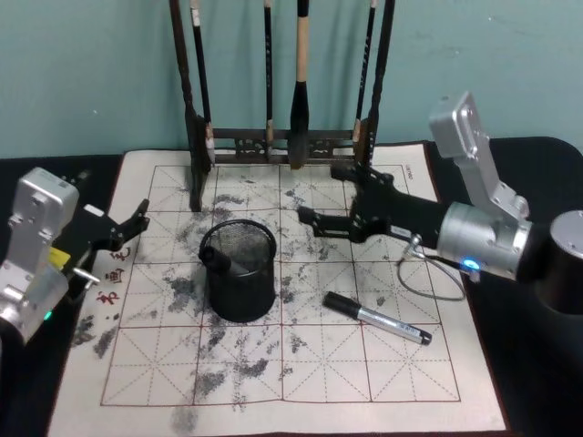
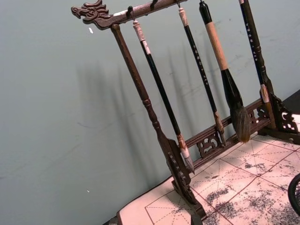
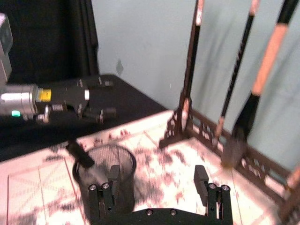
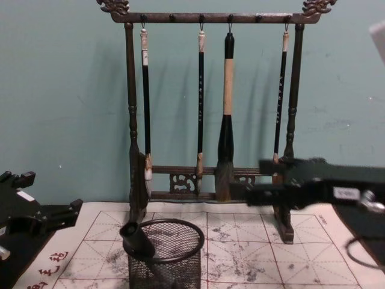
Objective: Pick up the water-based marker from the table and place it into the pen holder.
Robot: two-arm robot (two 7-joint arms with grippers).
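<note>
A cream mat [image 1: 319, 373] ruled in red squares and blotched with ink covers most of the black bench [image 1: 547, 382]. Behind it is a plain teal wall [image 1: 91, 73]. At the top centre of the head view, the rack [image 1: 273, 138] stands on the mat's far edge, with brushes [image 4: 227, 108] hanging from it.

The holder [image 1: 241, 296] sits mid-mat. One marker [image 1: 217, 257] leans inside it, cap up against the rim. A loose marker [image 1: 378, 319] lies flat on the mat at lower right of the holder.

The right gripper [image 1: 326, 193] hovers right of centre, between the rack and the holder, its jaws spread and empty. The left gripper [image 3: 108, 98] hangs over the mat's left edge, its jaws also apart and empty.
</note>
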